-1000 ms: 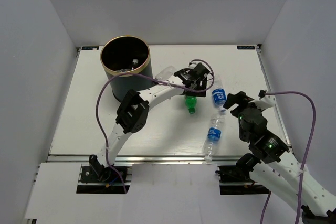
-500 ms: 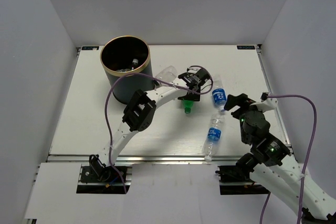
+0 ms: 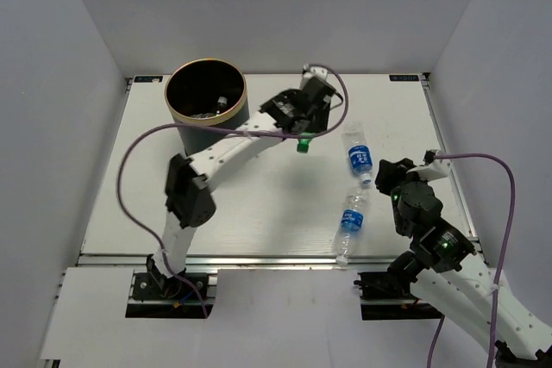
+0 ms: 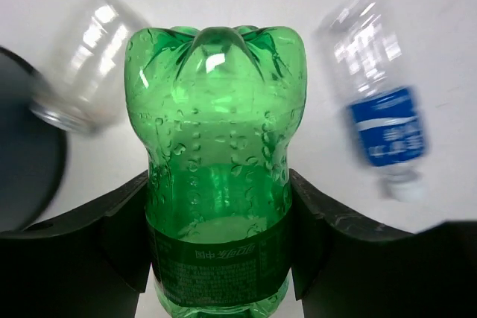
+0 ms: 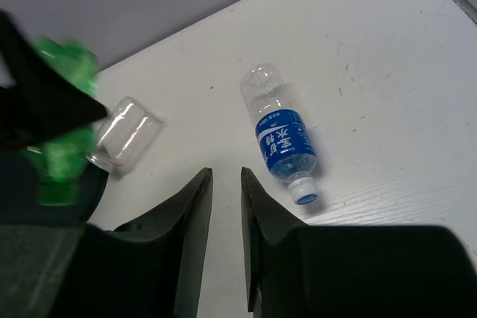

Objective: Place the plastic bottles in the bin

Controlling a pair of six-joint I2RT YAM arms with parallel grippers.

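My left gripper (image 3: 304,124) is shut on the green bottle (image 4: 216,109) and holds it off the table, just right of the bin (image 3: 205,92), a dark bucket with a gold rim. The bottle's cap (image 3: 303,146) points toward me. A wide clear bottle (image 4: 82,72) lies on the table by the bin's side. Two clear bottles with blue labels lie on the table, one (image 3: 358,155) farther back and one (image 3: 350,217) nearer. My right gripper (image 5: 225,173) hovers right of the farther one (image 5: 282,139), jaws a narrow gap apart with nothing between them.
The bin holds something small at its bottom (image 3: 221,102). White walls close the table (image 3: 155,204) in at the back and sides. The left arm (image 3: 216,157) arches across the table's middle. A purple cable (image 3: 483,154) loops over the right arm.
The left gripper closed on the green bottle, lifted it and carried it back and left toward the bin. The right gripper's jaws narrowed from wide to a small gap.
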